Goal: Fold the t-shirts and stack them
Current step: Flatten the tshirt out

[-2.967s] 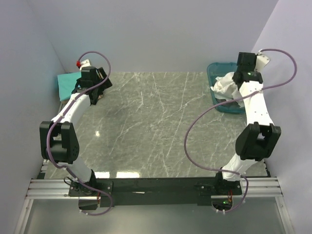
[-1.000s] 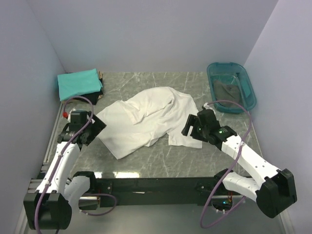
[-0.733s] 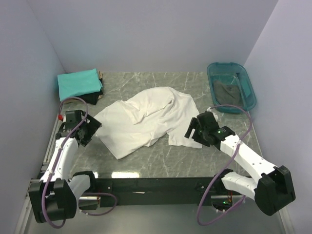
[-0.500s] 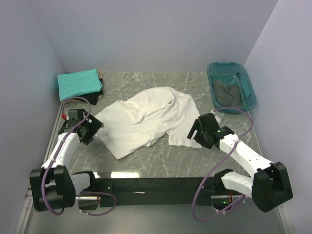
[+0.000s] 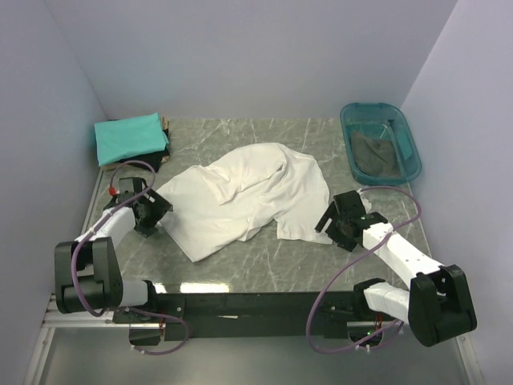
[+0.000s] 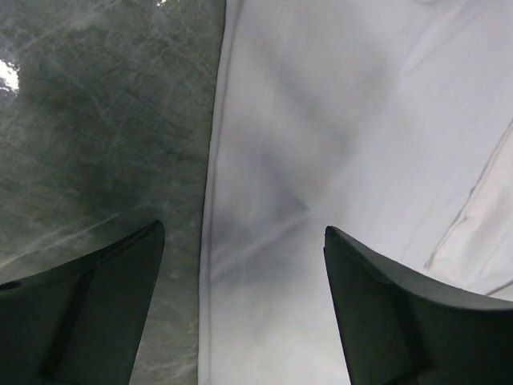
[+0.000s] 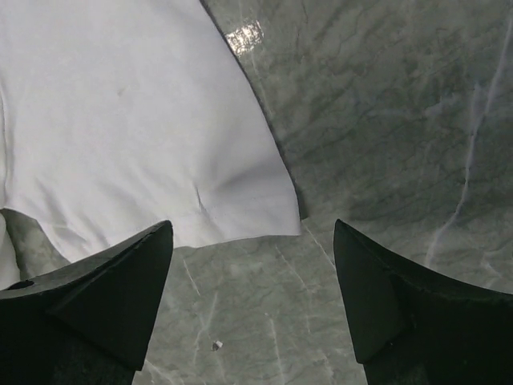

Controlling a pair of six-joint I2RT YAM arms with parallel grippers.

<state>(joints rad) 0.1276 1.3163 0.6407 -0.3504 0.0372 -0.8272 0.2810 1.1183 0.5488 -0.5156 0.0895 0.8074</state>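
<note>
A white t-shirt (image 5: 240, 196) lies crumpled across the middle of the table, with no print showing. My left gripper (image 5: 155, 215) is low at its left edge and open. The wrist view shows that hem between the fingers, with white cloth (image 6: 361, 120) under the right one. My right gripper (image 5: 331, 221) is open at the shirt's near right corner. That corner (image 7: 160, 120) ends just ahead of its fingertips, over bare marble. A folded teal t-shirt (image 5: 128, 136) rests on a black one (image 5: 154, 163) at the back left.
A translucent teal tub (image 5: 410, 152) stands at the back right with a dark grey cloth (image 5: 373, 154) inside. Walls close in the table on the left, back and right. The marble table (image 5: 240, 265) is bare between the shirt and the arm bases.
Three seconds ago the white shirt was at the tub; for the last second it has lain still. The left gripper has narrowed a little at the hem. The right gripper has slid to the shirt's corner.
</note>
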